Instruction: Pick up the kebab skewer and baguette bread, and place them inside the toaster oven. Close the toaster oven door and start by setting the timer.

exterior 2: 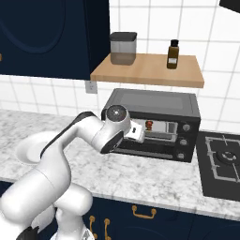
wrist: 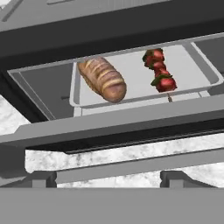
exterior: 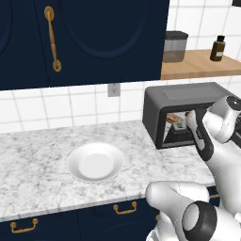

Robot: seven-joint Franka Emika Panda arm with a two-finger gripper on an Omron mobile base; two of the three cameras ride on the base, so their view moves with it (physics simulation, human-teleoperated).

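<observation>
Baguette bread (wrist: pixel 103 79) and kebab skewer (wrist: pixel 159 71) inside toaster oven (exterior 2: pixel 154 123), pincer hidden, spread indiscernible

One toaster oven (exterior 2: pixel 154 123), one baguette bread (wrist: pixel 102 79), one kebab skewer (wrist: pixel 159 71), one plate (exterior: pixel 95 162), one jar (exterior 2: pixel 123 48), one bottle (exterior 2: pixel 173 54).

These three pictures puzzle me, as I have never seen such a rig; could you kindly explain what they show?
A white robot arm works at a marble counter in a rendered kitchen. Two pictures come from cameras behind the arm, left and right. The third looks out from its hand into the toaster oven, where the baguette and the kebab skewer lie side by side on a tray. A white plate sits on the counter. I cannot tell the gripper's state, nor see anything held.
</observation>
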